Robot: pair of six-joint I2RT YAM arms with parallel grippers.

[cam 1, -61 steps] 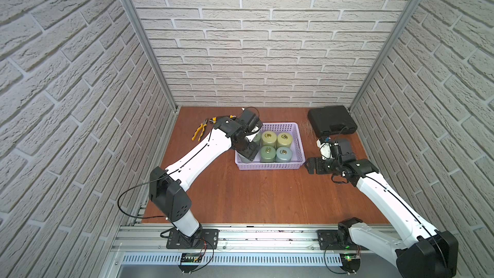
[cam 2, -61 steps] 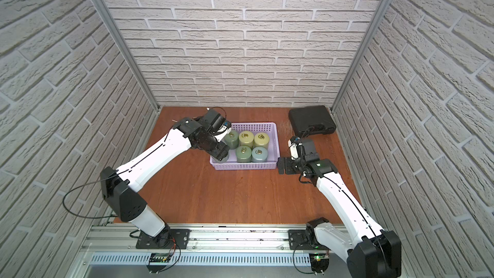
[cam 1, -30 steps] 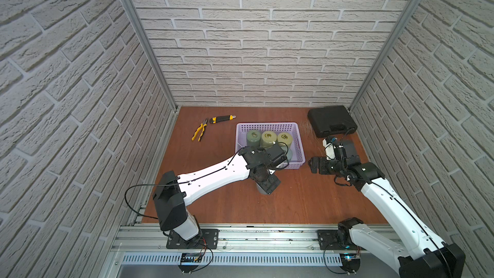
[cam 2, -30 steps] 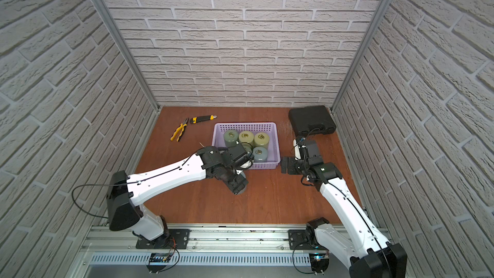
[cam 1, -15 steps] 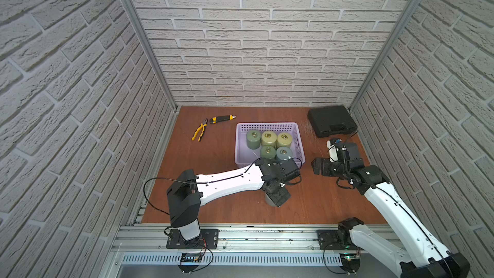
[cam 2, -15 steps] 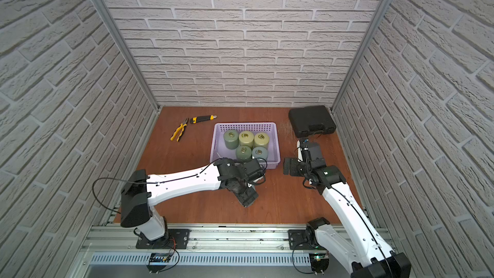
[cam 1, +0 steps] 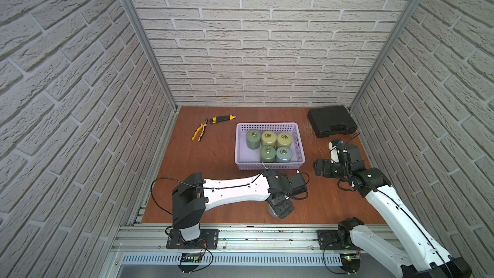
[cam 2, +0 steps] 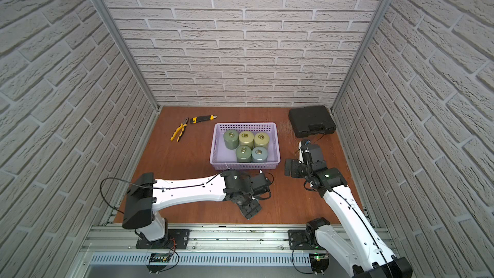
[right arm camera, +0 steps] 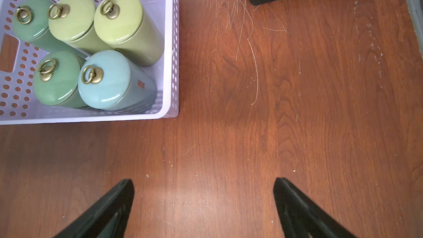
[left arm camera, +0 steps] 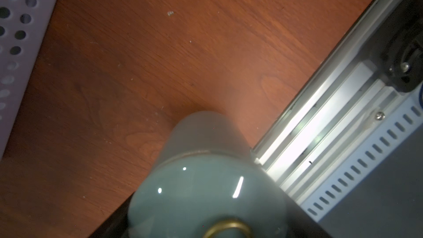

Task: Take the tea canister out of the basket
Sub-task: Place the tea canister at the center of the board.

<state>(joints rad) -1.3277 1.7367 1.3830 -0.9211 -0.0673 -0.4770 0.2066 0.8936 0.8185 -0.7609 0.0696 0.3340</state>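
Tea canister [left arm camera: 206, 191] — blue-grey, matte body, glossy lid with a brass ring — is clamped in your left gripper [cam 1: 279, 208] near the table's [cam 1: 213, 161] six o'clock edge, outside the basket [cam 1: 270, 166]. At the basket's three o'clock your right gripper [right arm camera: 203, 180] hovers, jaws spread wide, holding nothing. Five other canisters [cam 1: 268, 140] stand upright inside the lavender basket.

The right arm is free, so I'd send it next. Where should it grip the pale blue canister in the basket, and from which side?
Probably from straight above, the open right gripper closing on the upper body of the pale blue canister. It stands upright in the basket, whose walls block a side approach; the green canister beside it leaves little room.
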